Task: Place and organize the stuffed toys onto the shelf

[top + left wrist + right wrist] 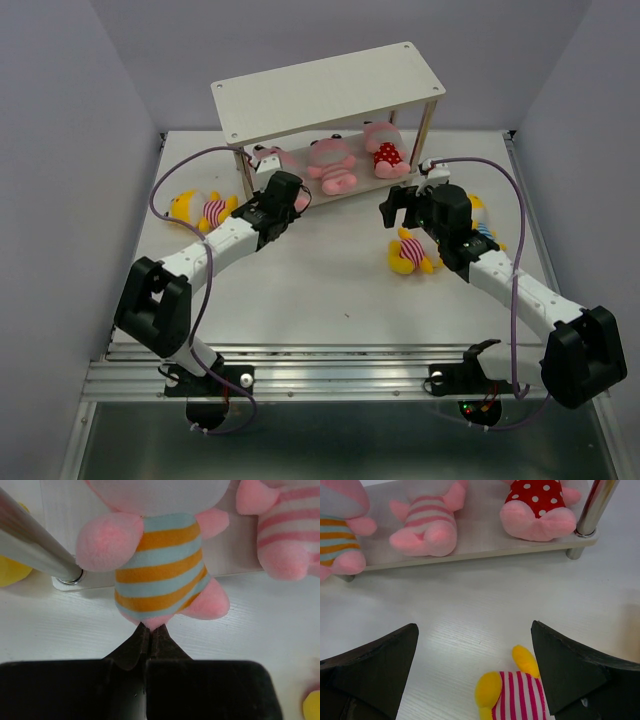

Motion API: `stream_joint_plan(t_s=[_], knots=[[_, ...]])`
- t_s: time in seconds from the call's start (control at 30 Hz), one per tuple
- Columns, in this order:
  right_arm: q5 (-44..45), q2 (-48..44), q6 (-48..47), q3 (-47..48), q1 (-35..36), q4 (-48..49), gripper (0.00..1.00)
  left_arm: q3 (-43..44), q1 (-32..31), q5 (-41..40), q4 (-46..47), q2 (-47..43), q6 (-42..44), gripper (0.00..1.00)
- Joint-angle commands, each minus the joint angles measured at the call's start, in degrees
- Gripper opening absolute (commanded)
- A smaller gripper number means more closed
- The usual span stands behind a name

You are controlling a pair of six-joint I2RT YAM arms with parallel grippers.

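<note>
The off-white shelf [330,88] stands at the back. Its lower board [485,547] holds a pink toy in pink stripes [332,165] and a pink toy in red polka dots [385,150]. My left gripper [278,178] is shut on the bottom of a third pink toy in orange and blue stripes [160,565]. That toy is at the board's left front edge, beside a shelf leg [35,545]. My right gripper [475,650] is open and empty, just above a yellow toy in pink stripes [512,695] that lies on the table [412,255].
A second yellow toy [200,208] lies on the table left of the shelf. A third [482,232] lies partly hidden behind my right arm. The shelf's front right leg [595,510] stands ahead of my right gripper. The shelf's top board is bare.
</note>
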Motion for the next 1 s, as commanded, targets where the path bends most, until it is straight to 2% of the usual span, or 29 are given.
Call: stream_joint_plan(t_s=[0.0, 0.47, 0.97], knots=[[1.2, -0.4, -1.0, -1.1, -0.3, 2.1, 1.0, 1.0, 0.6, -1.6, 2.3, 0.1, -0.4, 0.0], [1.1, 0.2, -1.0, -0.9, -0.3, 2.0, 1.0, 1.1, 2.6, 2.5, 5.0, 1.7, 2.0, 0.0], [1.1, 0.6, -1.1, -0.8, -0.3, 2.1, 1.0, 1.0, 4.6, 4.0, 4.3, 3.1, 0.6, 0.0]])
